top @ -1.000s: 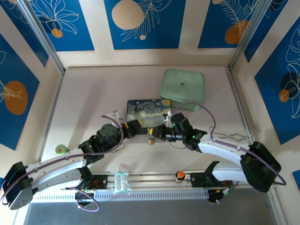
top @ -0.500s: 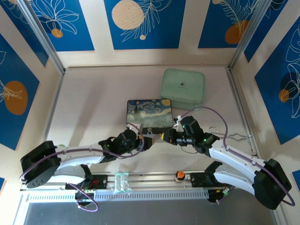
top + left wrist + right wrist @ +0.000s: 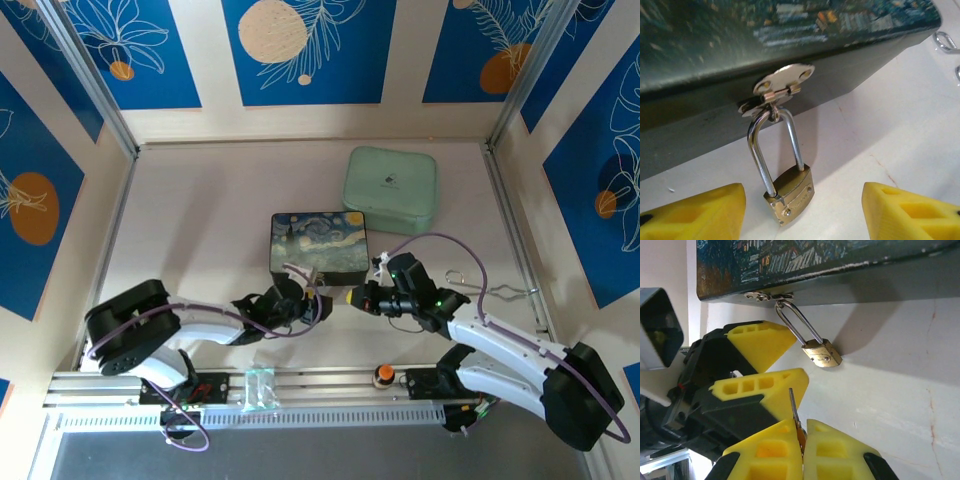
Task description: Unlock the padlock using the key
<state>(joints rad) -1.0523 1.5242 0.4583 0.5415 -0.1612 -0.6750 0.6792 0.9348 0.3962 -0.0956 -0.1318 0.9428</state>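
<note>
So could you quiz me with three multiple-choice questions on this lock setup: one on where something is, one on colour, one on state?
1. Where does the padlock hang? A) a wall hook B) the starry box's hasp C) a chain
2. Its body colour? A) red B) black C) brass-gold
3. The right end effector is: A) shut on the key B) wide open C) gripping a cup
Answers: B, its shackle loops through the hasp; C, the body shines brass-gold; A, the key sits pinched between its closed jaws.
</note>
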